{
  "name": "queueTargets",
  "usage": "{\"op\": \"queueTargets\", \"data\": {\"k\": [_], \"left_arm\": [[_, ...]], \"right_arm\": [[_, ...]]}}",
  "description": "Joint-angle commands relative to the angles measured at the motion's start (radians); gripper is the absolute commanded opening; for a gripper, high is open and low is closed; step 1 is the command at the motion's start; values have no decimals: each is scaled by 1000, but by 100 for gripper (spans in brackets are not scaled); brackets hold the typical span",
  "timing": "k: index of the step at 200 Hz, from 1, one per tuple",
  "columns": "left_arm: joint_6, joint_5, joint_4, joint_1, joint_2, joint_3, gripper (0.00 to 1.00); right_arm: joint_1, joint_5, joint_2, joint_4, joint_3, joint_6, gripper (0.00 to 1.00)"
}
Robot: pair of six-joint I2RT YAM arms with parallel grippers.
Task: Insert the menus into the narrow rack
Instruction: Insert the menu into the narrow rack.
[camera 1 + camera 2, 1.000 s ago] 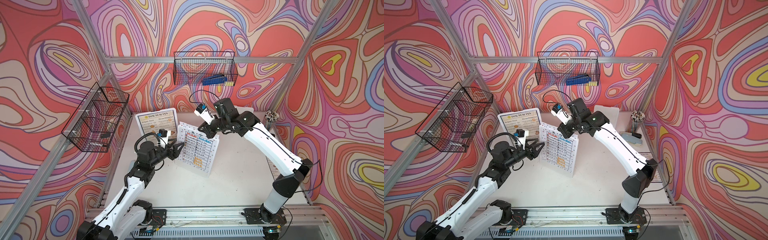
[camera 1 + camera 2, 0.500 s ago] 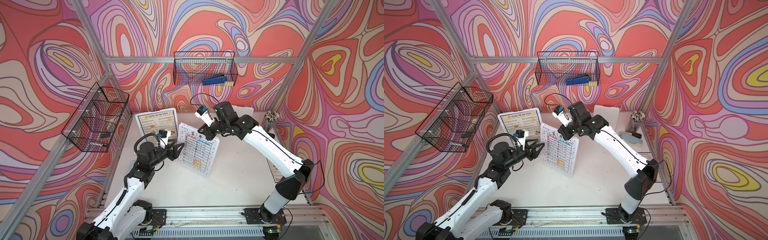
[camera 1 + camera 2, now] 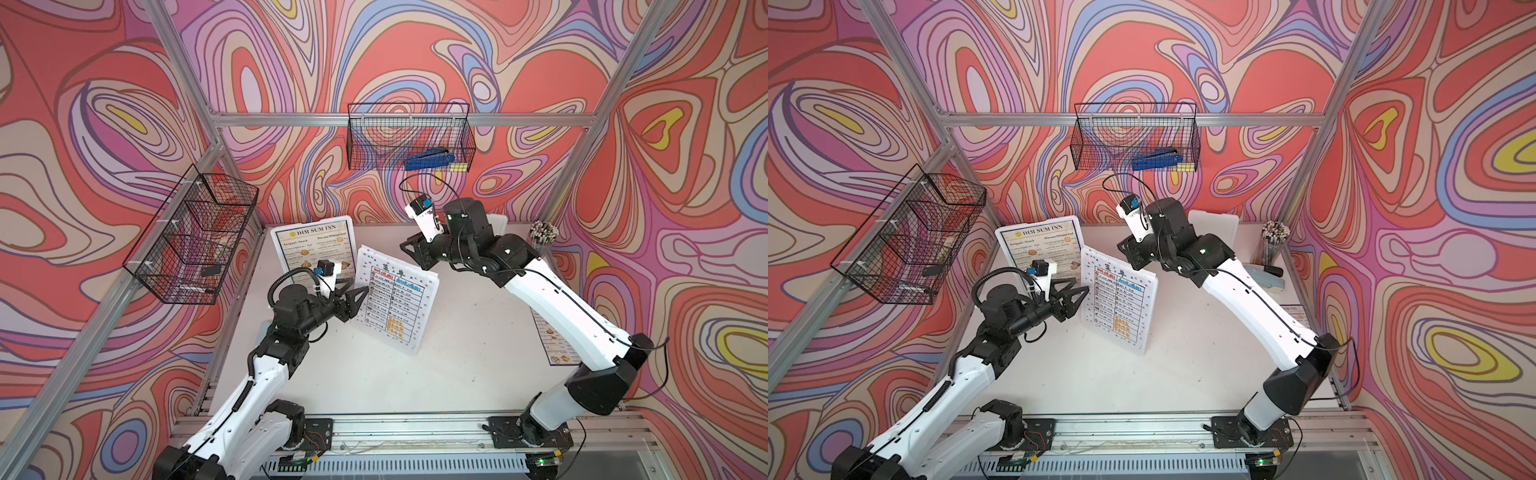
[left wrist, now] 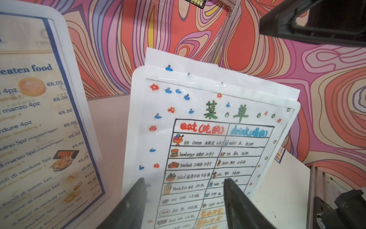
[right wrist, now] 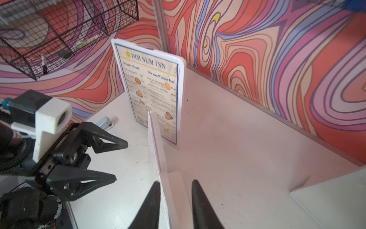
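Observation:
A white menu [image 3: 395, 299] with a table and icon border stands upright mid-table, and a plain white sheet [image 4: 217, 73] shows behind it. My right gripper [image 5: 175, 181] is part open above and clear of its top edge, touching nothing. My left gripper [image 3: 359, 297] is open at the menu's left side, facing its printed face [image 4: 198, 158], with nothing between the fingers [image 4: 136, 198]. A blue-bordered DIM SUM INN menu [image 3: 313, 249] stands upright at the back left. Another menu [image 3: 552, 336] lies flat at the table's right edge. I cannot make out the narrow rack; the menus' feet are hidden.
A black wire basket [image 3: 191, 241] with dividers hangs on the left wall. Another wire basket [image 3: 411, 137] on the back wall holds a blue stapler [image 3: 430, 160]. A pen cup [image 3: 542, 232], a white panel [image 3: 1212, 224] and a grey stapler [image 3: 1268, 278] stand at the back right.
My right gripper has opened off the white menu's top edge, which it pinched before. The menu still stands upright. The left arm has not moved.

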Motion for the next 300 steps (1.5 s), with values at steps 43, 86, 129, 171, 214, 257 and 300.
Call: {"op": "queueTargets", "data": {"k": [43, 86, 129, 171, 214, 257, 300], "left_arm": [[-1, 16, 20, 1, -14, -13, 64], [-4, 21, 26, 1, -20, -18, 64], [-7, 26, 31, 0, -13, -18, 64], [-7, 23, 26, 2, -19, -17, 65], [-7, 23, 27, 1, -22, -20, 65], [-9, 23, 26, 1, -23, -21, 65], [-9, 19, 20, 2, -24, -6, 65]], "right_arm": [[172, 434, 37, 43, -39, 111, 30], [202, 507, 56, 35, -94, 145, 30], [218, 500, 50, 52, -144, 162, 30], [229, 504, 26, 70, -92, 123, 31], [227, 584, 10, 94, -95, 103, 35], [224, 563, 71, 89, -102, 122, 34], [225, 544, 52, 116, -149, 123, 35]]}}
